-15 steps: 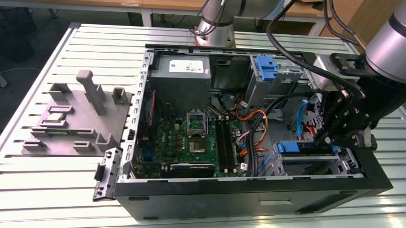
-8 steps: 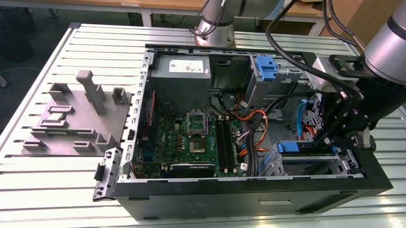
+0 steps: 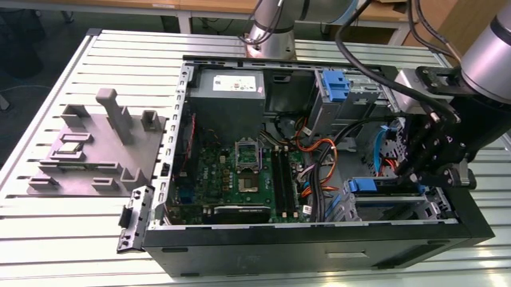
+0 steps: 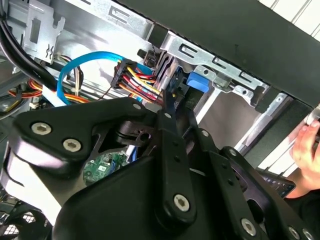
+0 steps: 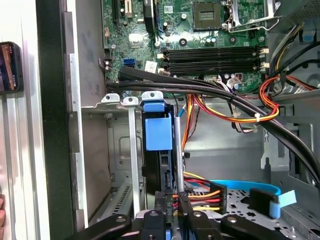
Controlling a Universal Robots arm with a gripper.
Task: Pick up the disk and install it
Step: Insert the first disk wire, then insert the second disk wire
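The disk (image 5: 162, 165) stands edge-on inside the metal drive cage (image 5: 120, 165) at the corner of the open computer case, and its blue carrier tab (image 5: 154, 131) points toward the motherboard. My gripper (image 5: 170, 202) is closing on the disk's rear end, one black finger on each side. In the second wrist view my gripper (image 4: 169, 112) narrows to a point just behind the blue tab (image 4: 197, 82). In the exterior view my gripper (image 3: 423, 176) hangs over the cage at the case's near right corner, where the disk (image 3: 383, 186) shows as a blue-ended strip.
Thick black and orange cables (image 5: 240, 107) cross right beside the cage. The motherboard (image 3: 239, 173) and the power-supply box (image 3: 229, 89) take up the rest of the case. A bare blue bracket (image 3: 335, 84) sits at the far side. A hand (image 4: 306, 145) hovers outside the case wall.
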